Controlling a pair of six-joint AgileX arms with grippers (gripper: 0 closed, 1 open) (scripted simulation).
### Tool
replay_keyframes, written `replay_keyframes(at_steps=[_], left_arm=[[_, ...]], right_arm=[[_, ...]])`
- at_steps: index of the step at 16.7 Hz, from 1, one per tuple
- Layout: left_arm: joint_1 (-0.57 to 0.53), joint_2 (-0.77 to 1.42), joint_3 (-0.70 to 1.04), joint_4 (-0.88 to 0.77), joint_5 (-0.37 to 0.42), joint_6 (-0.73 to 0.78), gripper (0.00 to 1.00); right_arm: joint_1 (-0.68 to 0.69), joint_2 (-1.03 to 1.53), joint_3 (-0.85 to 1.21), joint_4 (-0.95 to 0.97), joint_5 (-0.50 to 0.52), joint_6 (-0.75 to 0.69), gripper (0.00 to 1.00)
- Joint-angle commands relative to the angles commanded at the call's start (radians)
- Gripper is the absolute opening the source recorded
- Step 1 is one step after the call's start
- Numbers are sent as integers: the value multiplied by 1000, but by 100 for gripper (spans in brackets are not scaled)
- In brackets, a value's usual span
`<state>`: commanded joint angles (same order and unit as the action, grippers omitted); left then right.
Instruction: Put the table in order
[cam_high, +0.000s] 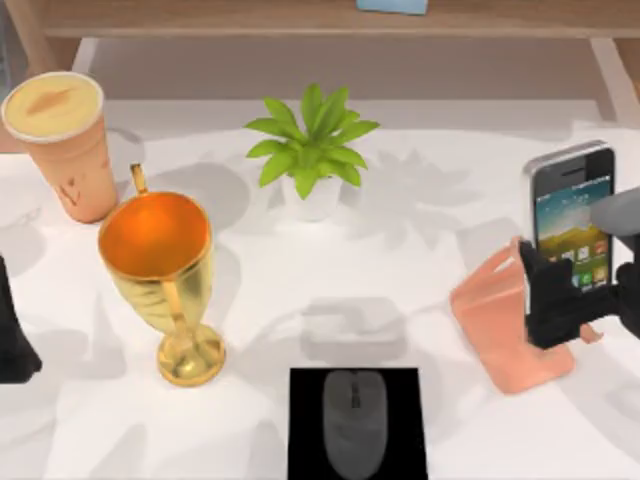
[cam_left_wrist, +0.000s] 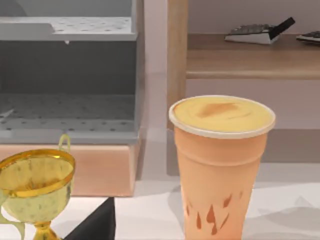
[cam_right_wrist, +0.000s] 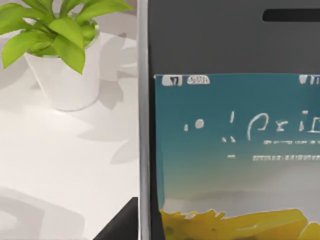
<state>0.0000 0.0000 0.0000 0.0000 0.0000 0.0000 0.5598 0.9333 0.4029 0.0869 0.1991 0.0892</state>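
The white table (cam_high: 420, 250) holds several scattered items. A smartphone (cam_high: 570, 195) with a lit screen stands upright at the right side, and my right gripper (cam_high: 562, 300) is shut on its lower part. The phone's screen (cam_right_wrist: 225, 130) is very close in the right wrist view. Just left of and below the phone sits a salmon-pink phone stand (cam_high: 495, 325); whether the phone touches it I cannot tell. My left gripper (cam_high: 12, 345) is parked at the table's left edge.
A gold trophy cup (cam_high: 160, 260) stands front left, with an orange drink cup (cam_high: 65, 140) behind it. A potted plant (cam_high: 310, 150) is at the middle back. A grey mouse (cam_high: 355, 420) lies on a black pad (cam_high: 305, 440) at the front. A wooden shelf (cam_high: 300, 20) runs along the back.
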Motion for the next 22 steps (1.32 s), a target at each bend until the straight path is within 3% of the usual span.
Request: replay_keyframes(at_steps=[5,6,15,22], left_arm=[[0,0,0,0,0,0,100],[0,0,0,0,0,0,100],[0,0,0,0,0,0,100],[0,0,0,0,0,0,100]], right_arm=[[0,0,0,0,0,0,98],[0,0,0,0,0,0,100],[2,-4,-1,-2,2,1,100],[103,-144,-39,-114,93,44,100]])
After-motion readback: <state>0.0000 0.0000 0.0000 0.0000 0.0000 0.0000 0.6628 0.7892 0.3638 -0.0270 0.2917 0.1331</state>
